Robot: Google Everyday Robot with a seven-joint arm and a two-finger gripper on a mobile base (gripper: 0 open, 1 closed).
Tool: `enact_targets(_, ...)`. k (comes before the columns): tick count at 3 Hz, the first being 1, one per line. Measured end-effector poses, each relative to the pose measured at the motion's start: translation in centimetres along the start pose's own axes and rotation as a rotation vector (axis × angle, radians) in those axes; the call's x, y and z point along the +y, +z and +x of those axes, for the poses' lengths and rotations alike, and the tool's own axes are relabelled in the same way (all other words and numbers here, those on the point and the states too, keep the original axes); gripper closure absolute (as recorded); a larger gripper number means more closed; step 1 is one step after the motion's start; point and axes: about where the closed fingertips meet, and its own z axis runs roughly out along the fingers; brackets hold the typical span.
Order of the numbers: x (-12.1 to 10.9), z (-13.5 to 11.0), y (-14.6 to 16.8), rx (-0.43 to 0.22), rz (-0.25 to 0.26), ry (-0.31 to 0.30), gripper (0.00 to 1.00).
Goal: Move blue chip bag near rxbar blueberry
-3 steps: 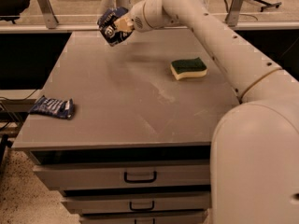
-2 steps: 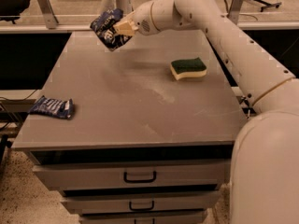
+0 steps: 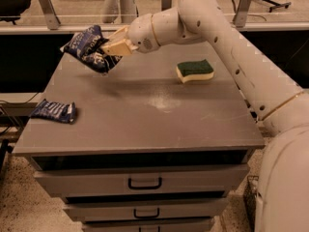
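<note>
The blue chip bag [image 3: 87, 47], dark navy with white lettering, hangs in the air above the table's back left part. My gripper [image 3: 107, 48] is shut on its right side and holds it clear of the tabletop. The rxbar blueberry [image 3: 53, 111], a small flat blue wrapper with pale lettering, lies at the table's left edge, well in front of and below the bag.
A green and yellow sponge [image 3: 194, 70] lies on the right back part of the grey table [image 3: 145, 115]. Drawers with handles [image 3: 144, 183] sit under the tabletop. A railing and posts run behind the table.
My gripper has carried the chip bag leftward and toward the front, from above the back middle of the table to above its back left part.
</note>
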Motion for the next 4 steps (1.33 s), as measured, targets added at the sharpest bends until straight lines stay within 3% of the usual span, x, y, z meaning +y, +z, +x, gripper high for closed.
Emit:
enact_targets(1, 3.7, 0.8, 2.3, -0.017, -0.112, -0.005, 1.0)
enact_targets(2, 5.8, 2.1, 4.2, -0.009, -0.171, 0.001, 1.0)
enact_targets(4, 7.2, 3.7, 6.2, 0.022, -0.224, 0.029, 0.68)
